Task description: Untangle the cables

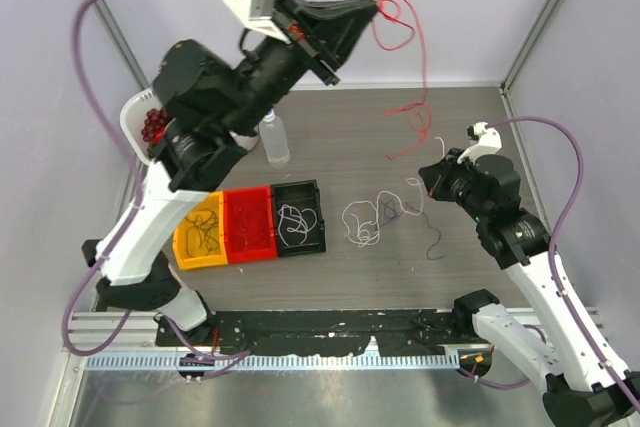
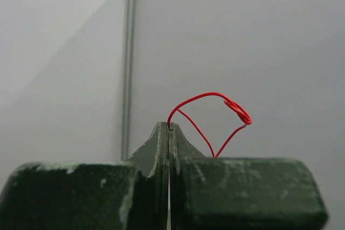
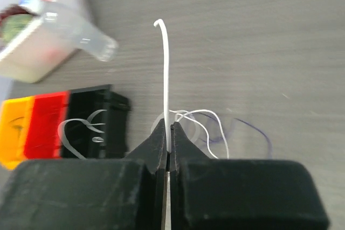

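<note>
My left gripper is raised high at the back, shut on a red cable that hangs from it in loops above the table; in the left wrist view the red cable loops out from the shut tips. My right gripper is well above the table, shut on a white cable whose free end sticks up past the tips. A white cable tangle and a dark purple cable lie on the table below it.
Three bins stand in a row: orange with dark wires, red, and black with a white cable in it. A clear plastic bottle stands behind them. A white container of red things is at the far left.
</note>
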Motion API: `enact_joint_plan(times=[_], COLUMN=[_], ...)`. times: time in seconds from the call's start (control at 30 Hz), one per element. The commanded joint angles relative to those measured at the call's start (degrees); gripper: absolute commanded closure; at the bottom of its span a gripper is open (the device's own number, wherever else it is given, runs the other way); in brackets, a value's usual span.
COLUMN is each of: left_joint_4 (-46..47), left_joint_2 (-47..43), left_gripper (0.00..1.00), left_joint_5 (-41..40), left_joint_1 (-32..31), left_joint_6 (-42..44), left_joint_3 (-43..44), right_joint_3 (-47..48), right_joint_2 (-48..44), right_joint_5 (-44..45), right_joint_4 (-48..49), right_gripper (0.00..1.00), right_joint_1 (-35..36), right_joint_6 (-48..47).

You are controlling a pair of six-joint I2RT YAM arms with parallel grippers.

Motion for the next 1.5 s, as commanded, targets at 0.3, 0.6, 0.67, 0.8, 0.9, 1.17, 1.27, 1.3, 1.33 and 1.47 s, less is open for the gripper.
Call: enact_joint_plan(times=[0.3,0.6,0.67,0.8,0.9,1.17,1.27,1.3,1.33,1.47], left_joint_4=[-12.1,-13.4,-13.4,-13.8,-14.4,-14.5,-13.7,-13.6,-13.4,-15.2], left_joint_2=[-16.1,-28.9,-31.0,-34.1,-35.4,-34.5,-34.7,-34.9,-35.0,-35.9], left_gripper=[1.0,1.0,1.0,1.0,1.0,1.0,1.0,1.0,1.0,1.0], left_joint_5=[-21.7,-38.3,-40.6,-44.6,-45.0,-42.9,-43.9,-44.7,-45.6,-47.8], left_joint_1=[0.3,0.3,0.4,0.3,0.3,0.5,0.5,0.5,0.4,0.4], left_joint_6=[14.5,13.0,12.9,10.4,10.0,11.7,15.8,17.3,18.4,20.2], left_joint_3=[-15.2,-43.8,-49.3,-56.7,-57.2,-49.1,-46.8,-46.8,-47.0,-49.5], right_joint_3=[-2.2,-2.0,-1.6,-1.4,-1.5,-1.7,-1.6,-1.6,-1.7,-1.8], right_joint_2=[2.4,3.0,3.4,4.0,4.3,4.7,4.7,4.6,4.6,4.6], right_joint_5=[22.2,21.7,21.4,20.8,20.1,19.2,19.1,19.0,19.0,18.8], right_joint_4=[-8.5,-8.8,-8.8,-8.9,-9.0,-8.8,-8.8,-8.8,-8.9,-8.9], right_gripper=[0.99,0.99,0.99,0.99,0.99,0.99,0.99,0.99,0.99,0.99], right_joint_1=[0.2,0.3,0.2,0.2,0.1,0.2,0.2,0.2,0.2,0.2], right_joint_6=[0.1,0.1,0.3,0.4,1.0,1.4,1.5,1.5,1.4,1.4])
